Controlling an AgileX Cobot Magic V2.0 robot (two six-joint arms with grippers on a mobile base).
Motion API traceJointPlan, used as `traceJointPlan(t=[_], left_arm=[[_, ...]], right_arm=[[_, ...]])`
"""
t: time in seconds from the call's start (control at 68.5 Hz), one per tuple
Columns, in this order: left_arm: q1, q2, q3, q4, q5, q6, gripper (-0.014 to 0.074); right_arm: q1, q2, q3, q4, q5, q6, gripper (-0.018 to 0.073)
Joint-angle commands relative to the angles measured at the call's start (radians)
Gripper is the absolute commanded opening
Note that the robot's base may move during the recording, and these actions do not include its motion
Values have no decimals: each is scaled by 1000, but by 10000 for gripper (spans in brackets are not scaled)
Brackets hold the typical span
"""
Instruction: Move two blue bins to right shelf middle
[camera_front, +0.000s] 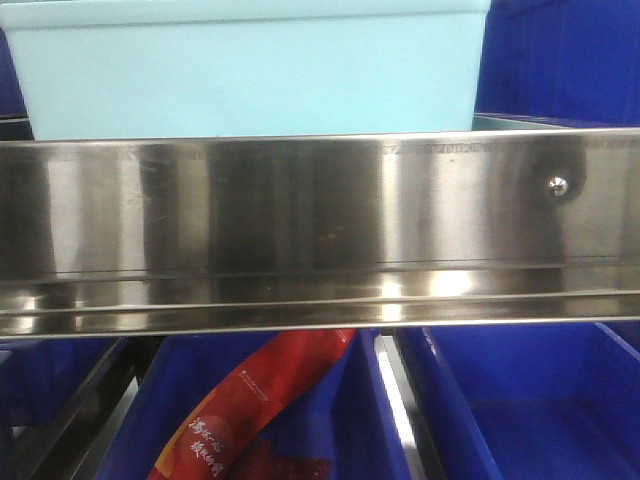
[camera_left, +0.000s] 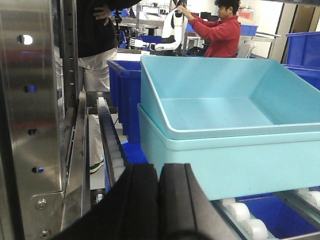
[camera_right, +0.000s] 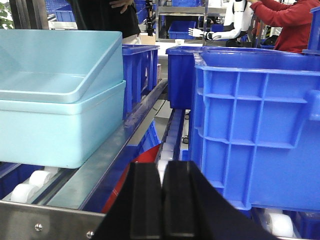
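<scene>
The left gripper (camera_left: 159, 200) has its jaws pressed together with nothing between them, poised low at the near edge of the shelf. Just beyond it sit the two light blue bins (camera_left: 225, 130), nested one inside the other on the roller track (camera_left: 111, 145), with a steel upright (camera_left: 30, 110) at far left.

The right gripper (camera_right: 162, 200) likewise has its jaws pressed together, empty. To its left the same nested bins (camera_right: 60, 100) rest on the rollers; to its right stands a dark blue crate (camera_right: 255, 125), close by. Farther off are more dark blue crates (camera_right: 142, 65).

From the front, the light bin (camera_front: 250, 70) sits above a steel shelf rail (camera_front: 320, 230). Below, a red packet (camera_front: 250, 410) lies in a dark blue bin (camera_front: 165, 420).
</scene>
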Motion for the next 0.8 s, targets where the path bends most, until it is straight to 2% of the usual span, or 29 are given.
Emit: traceJointPlan(t=[0.0, 0.248, 0.307, 0.35, 0.38, 0.438, 0.511, 0.628, 0.788], left_arm=[[-3, -3, 1, 2, -22, -6, -111], [-3, -3, 1, 2, -22, -6, -111], [-1, -3, 2, -20, -9, -4, -111], [4, -8, 2, -44, -9, 37, -111], [12, -12, 5, -73, -10, 107, -111], [45, -23, 16, -142, -18, 223, -111], [104, -55, 56, -201, -40, 304, -111], [194, -116, 148, -219, -77, 312, -111], [258, -160, 312, -231, -147, 312, -111]], right_arm=[[-7, -3, 3, -12, -23, -2, -162], [-7, -3, 3, -12, -23, -2, -162], [-7, -3, 3, -12, -23, -2, -162], [-7, -3, 3, -12, -23, -2, -162], [-7, -3, 3, -12, -23, -2, -162], [-7, -3, 3, -12, -23, -2, -162], [-7, -3, 3, -12, -23, -2, -162], [-7, -3, 3, -12, -23, -2, -162], [-7, -3, 3, -12, -23, -2, -162]])
